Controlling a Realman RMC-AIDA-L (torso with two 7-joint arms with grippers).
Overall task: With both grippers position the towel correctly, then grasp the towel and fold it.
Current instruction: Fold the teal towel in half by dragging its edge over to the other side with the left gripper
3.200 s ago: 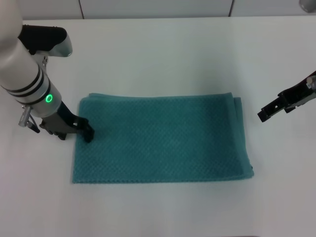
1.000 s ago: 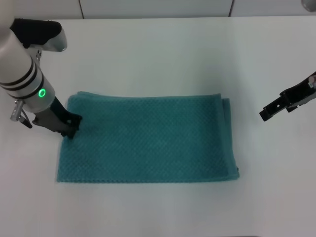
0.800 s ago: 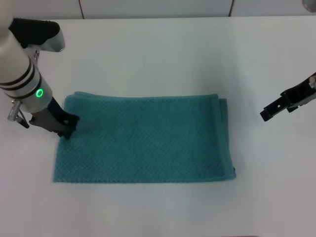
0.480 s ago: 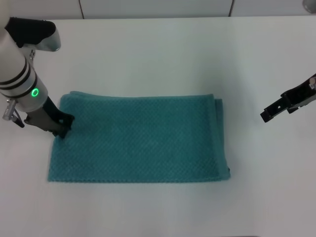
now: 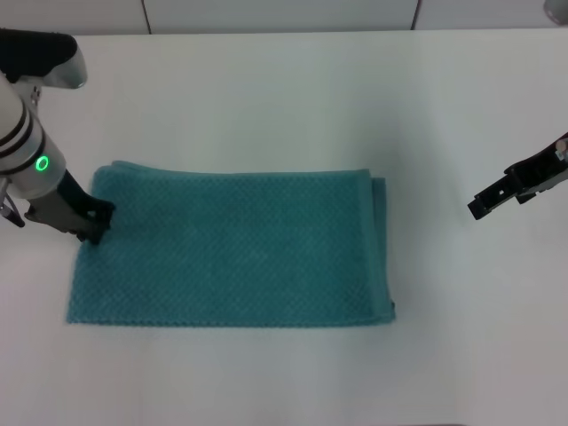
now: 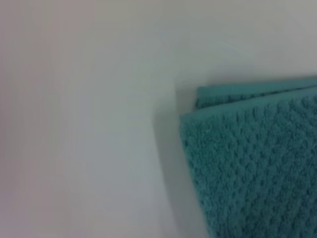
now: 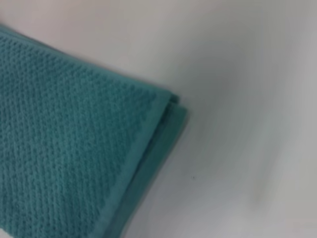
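Concealed and cropped items
Left gripper (image 5: 96, 222) fingertips merge into the towel (image 5: 231, 248) edge, gripping it; right gripper (image 5: 484, 202) arm is cropped at frame edge, jaw state indeterminate.

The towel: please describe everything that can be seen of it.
The towel is a teal rectangle of waffle-weave cloth, lying flat on the white table, long side running left to right. It is already folded: layered edges show at its right end and at a corner in both wrist views. The left pincer grips its far-left edge. The right pincer is off to its right, not touching it.
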